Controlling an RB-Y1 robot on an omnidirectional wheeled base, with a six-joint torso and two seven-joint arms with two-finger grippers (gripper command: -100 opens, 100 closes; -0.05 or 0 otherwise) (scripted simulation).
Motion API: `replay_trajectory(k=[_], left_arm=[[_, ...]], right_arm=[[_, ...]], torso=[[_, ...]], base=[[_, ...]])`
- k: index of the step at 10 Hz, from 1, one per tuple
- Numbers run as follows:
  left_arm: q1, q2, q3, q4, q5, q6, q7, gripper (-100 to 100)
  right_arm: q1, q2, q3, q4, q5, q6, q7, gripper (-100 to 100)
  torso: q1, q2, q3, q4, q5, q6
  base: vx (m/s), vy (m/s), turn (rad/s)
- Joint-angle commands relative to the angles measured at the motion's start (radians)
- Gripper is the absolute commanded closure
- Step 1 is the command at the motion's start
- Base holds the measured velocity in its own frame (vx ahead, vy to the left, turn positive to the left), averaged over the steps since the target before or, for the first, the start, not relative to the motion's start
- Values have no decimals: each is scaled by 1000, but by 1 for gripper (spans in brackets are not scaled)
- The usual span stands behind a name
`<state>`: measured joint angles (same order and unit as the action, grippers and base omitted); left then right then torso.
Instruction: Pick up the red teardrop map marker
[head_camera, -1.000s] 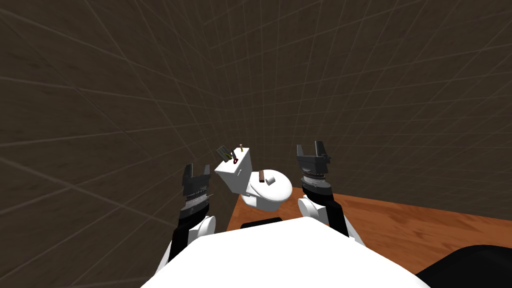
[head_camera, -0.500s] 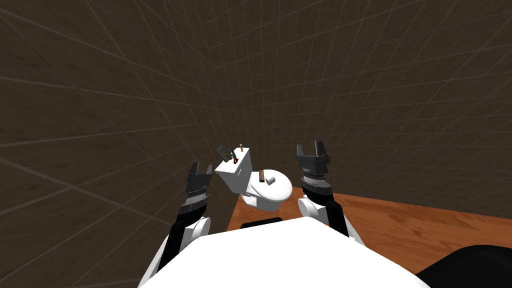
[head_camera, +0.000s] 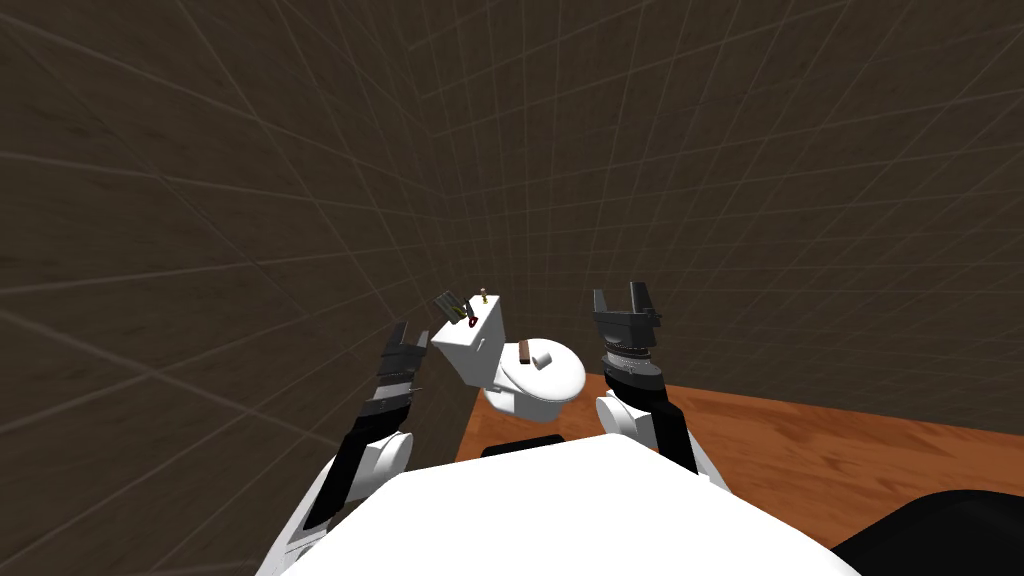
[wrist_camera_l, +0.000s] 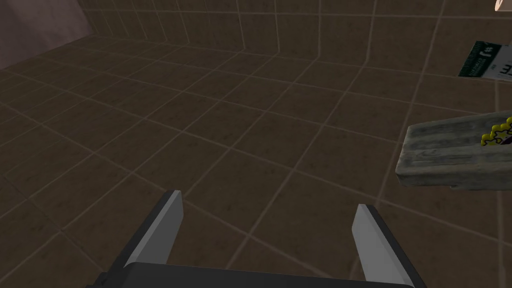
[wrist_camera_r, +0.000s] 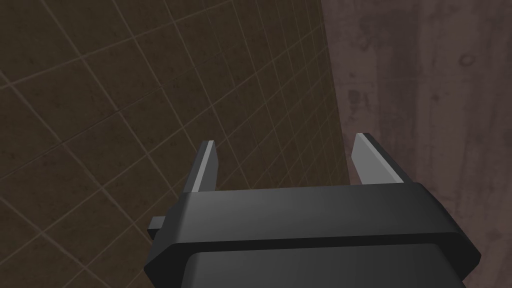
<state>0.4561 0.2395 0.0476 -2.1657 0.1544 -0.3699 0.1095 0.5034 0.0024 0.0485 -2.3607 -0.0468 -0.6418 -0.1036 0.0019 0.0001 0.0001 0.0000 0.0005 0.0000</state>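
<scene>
Since a second ago, the left gripper has advanced toward the white toilet tank, its blade fingers standing apart. The right gripper is unchanged beside the bowl, fingers likewise apart. The red teardrop marker, a small speck, appears to lie on the tank lid, just beside a weathered grey slab. A dark tiled wall stands behind.

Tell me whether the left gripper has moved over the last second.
Yes. The left gripper has shifted toward the white toilet tank, which stayed put in the head view.
</scene>
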Motion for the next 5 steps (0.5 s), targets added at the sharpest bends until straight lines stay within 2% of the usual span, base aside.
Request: replay_trajectory(k=[1,2,3,4,5], left_arm=[[-13,36,8,5,25,50,4,-100],[-13,36,8,5,25,64,4,-100],[-25,67,16,11,49,97,8,-100],[-25,67,16,11,49,114,8,-100],[-37,96,23,17,73,149,12,-100]], right_arm=[[0,0,0,0,0,0,0,0],[0,0,0,0,0,0,0,0],[0,0,0,0,0,0,0,0],[0,0,0,0,0,0,0,0],[0,0,0,0,0,0,0,0]], torso=[[0,0,0,0,0,0],[0,0,0,0,0,0],[-1,0,0,0,0,0],[0,0,0,0,0,0],[0,0,0,0,0,0]], base=[[-3,21,-4],[-2,17,-5],[-3,21,-7],[0,20,-5],[-5,22,-7]])
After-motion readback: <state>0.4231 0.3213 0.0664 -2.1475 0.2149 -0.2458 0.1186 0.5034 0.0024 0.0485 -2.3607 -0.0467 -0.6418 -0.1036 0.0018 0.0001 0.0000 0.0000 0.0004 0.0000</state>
